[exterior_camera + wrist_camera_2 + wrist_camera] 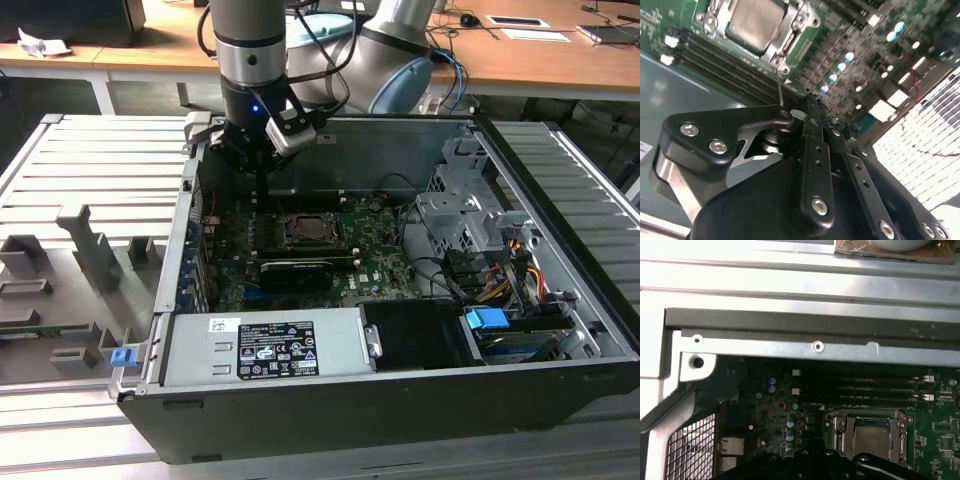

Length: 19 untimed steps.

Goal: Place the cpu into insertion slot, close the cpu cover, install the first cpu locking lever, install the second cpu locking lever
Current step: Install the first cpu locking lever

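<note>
- We see the gripper hanging inside the open computer case, above the green motherboard and near the case's back wall, a little to the exterior view's left of the socket.
- In the second wrist view its jaws look drawn close together, with nothing we can make out between them (a thin wire-like lever rises from the socket's corner toward them; whether it touches, we cannot tell).
- The cpu lies flat in its socket, silvery top up, and shows in both wrist views.
- The cpu cover frames the chip, lying down around it.
- Black memory slots run beside the socket.
</note>
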Motion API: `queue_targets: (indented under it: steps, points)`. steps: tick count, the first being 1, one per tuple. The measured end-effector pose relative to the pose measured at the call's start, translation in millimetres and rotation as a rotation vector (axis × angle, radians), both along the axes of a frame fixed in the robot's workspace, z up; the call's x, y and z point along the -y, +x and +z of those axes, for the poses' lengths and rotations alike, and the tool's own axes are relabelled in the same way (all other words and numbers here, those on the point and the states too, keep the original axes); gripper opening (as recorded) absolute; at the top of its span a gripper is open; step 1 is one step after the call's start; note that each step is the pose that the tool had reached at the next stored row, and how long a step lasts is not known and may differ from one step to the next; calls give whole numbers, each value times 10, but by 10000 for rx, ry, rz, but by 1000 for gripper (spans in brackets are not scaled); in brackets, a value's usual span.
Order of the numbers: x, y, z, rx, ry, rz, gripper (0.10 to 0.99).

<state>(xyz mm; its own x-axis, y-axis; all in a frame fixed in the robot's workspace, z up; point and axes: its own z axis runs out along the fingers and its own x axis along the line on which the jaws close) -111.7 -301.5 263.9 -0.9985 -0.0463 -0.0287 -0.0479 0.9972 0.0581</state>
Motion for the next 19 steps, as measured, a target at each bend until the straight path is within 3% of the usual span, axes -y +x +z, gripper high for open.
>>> queue_targets:
  steps: [4,11,19]
  points:
    - [-14,0,-9,0,0,7,106]
    - [-40,137,-12,0,1,5,106]
    - [-40,185,-12,0,1,6,106]
